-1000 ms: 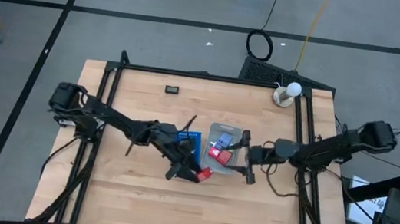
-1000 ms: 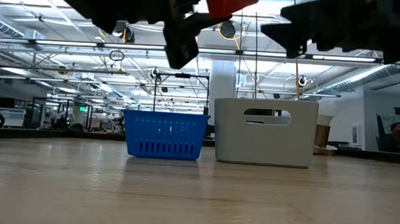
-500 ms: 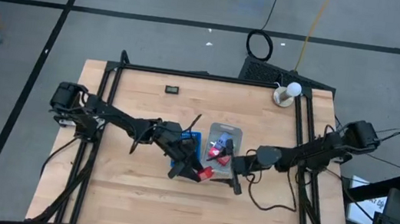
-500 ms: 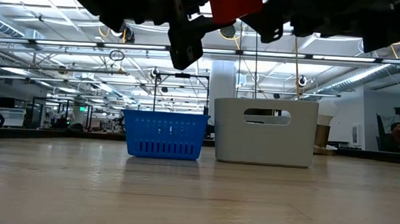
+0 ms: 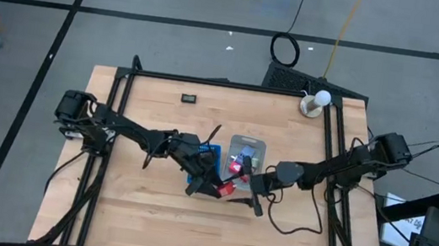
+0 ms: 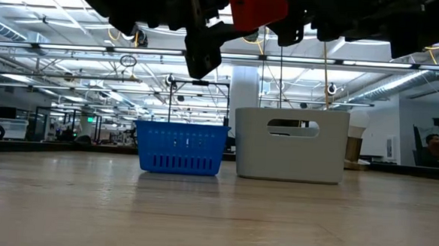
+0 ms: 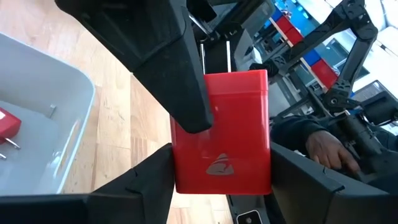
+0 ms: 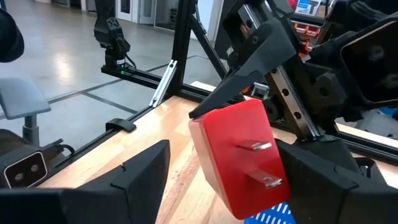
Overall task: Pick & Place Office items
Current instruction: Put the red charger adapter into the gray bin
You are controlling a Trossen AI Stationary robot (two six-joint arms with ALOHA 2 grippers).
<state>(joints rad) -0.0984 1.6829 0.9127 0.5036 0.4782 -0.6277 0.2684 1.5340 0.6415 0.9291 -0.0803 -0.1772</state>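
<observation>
1. The left gripper (image 5: 216, 188) holds a red block (image 5: 225, 189) in the air above the table (image 5: 139, 214), near its middle. In the left wrist view its fingers (image 7: 180, 74) are closed on the two sides of the block.
2. The block seems to be a plug-type charger: in the right wrist view two metal prongs (image 8: 264, 163) stick out of its face.
3. The right gripper (image 5: 255, 197) is just beside the block, facing the prong side. Its fingers (image 8: 137, 174) stand wide apart, one on each side of the block, and they do not touch it.
4. I judge the step to be a handover from left to right. To do it well, the right fingers should close on the free flat sides of the block, away from the prongs and from the left fingers. The left gripper should let go only after this grip is firm.
5. Other office items (image 5: 242, 157), red and blue pieces, lie in the clear tray (image 5: 261, 145) just behind the grippers. The blue ribbed tray (image 5: 209, 151) stands next to it, partly under the left arm.
6. Both trays are close below the two grippers, so the arms must stay high when they separate. A small black object (image 5: 189, 98) and a white round object (image 5: 316, 102) lie far away at the back edge and do not disturb.
</observation>
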